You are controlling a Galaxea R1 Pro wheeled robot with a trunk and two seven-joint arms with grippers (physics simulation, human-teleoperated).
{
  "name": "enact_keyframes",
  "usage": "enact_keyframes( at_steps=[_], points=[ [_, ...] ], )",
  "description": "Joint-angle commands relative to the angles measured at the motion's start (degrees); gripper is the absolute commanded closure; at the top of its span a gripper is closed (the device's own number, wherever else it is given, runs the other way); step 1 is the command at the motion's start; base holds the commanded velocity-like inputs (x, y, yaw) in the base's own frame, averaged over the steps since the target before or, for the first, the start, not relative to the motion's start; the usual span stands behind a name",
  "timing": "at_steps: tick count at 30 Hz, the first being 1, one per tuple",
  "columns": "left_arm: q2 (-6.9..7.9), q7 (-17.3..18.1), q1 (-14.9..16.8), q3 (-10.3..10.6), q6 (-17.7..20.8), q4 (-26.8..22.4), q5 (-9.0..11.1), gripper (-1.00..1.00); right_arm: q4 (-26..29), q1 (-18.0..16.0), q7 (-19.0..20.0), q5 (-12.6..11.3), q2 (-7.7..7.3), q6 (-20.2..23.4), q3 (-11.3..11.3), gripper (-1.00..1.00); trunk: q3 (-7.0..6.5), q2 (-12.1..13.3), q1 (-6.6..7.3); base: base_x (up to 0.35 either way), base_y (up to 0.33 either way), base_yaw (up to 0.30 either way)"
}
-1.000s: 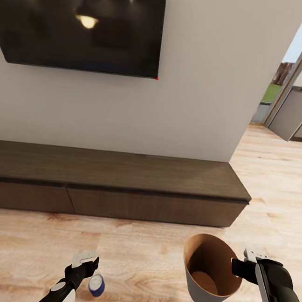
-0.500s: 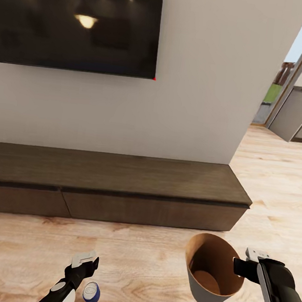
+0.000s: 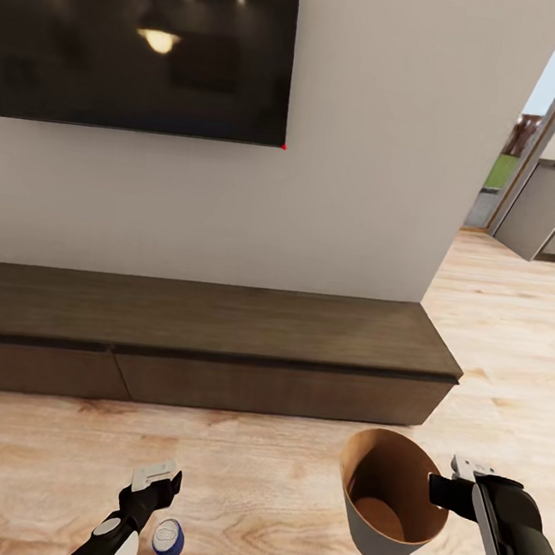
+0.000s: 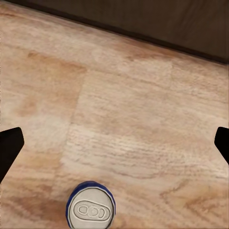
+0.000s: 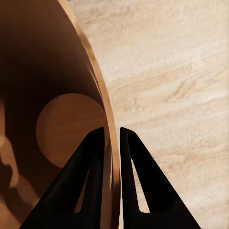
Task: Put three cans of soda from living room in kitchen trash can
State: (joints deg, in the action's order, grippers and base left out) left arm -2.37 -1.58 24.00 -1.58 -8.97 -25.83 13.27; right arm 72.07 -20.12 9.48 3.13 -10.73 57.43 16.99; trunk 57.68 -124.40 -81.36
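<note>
A blue soda can [image 3: 167,539] with a grey top stands upright on the light wood floor, just beside and below my left gripper [image 3: 154,479]. That gripper is open; in the left wrist view its dark fingertips [image 4: 9,149] are spread wide, with the can [image 4: 90,210] lying between and short of them. My right gripper [image 3: 452,487] is shut on the rim of the trash can [image 3: 390,501], held tilted above the floor. One finger [image 5: 90,162] is inside the brown wall [image 5: 52,71] and one outside. Its bottom is bare. The two orange cans are out of view.
A long dark wood cabinet [image 3: 202,338] runs along the white wall under a black TV [image 3: 145,38]. At the right, the wall ends at an opening [image 3: 531,168] onto grey base units [image 3: 552,210]. Wood floor [image 3: 271,484] spreads between me and the cabinet.
The blue can has dropped slightly lower beside my left gripper and stayed upright. The view shifted a little a second ago. Both grippers hold still.
</note>
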Motion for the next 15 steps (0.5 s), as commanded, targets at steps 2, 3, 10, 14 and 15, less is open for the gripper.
enact_keyframes(
  at_steps=[2,3,10,14,15],
  points=[
    [0.00,0.00,0.01,0.00,-0.08,-0.01,0.00,-1.00,0.00,-0.01,0.36,-0.84,0.01,0.05,-0.01,1.00,-0.37,0.82,0.45,0.000,0.000,0.000],
    [0.00,0.00,0.00,0.00,-0.12,0.01,0.00,-1.00,0.00,-0.01,0.36,-0.84,0.01,0.05,-0.02,1.00,-0.55,1.22,0.67,0.000,0.000,0.000],
    [0.00,0.00,0.00,0.00,-0.17,0.00,0.00,-1.00,0.00,-0.01,0.37,-0.84,0.01,0.05,-0.03,1.00,-1.62,3.62,1.99,0.000,0.000,0.000],
    [0.00,0.00,0.01,0.00,-0.17,-0.01,0.00,-1.00,0.00,-0.01,0.37,-0.86,0.01,0.05,-0.03,1.00,-1.56,3.62,1.99,0.000,0.000,0.000],
    [0.00,0.00,0.02,0.00,-0.17,-0.01,0.00,-1.00,0.00,-0.01,0.36,-0.87,0.01,0.05,-0.03,1.00,-1.54,3.62,1.99,0.000,0.000,0.000]
  ],
)
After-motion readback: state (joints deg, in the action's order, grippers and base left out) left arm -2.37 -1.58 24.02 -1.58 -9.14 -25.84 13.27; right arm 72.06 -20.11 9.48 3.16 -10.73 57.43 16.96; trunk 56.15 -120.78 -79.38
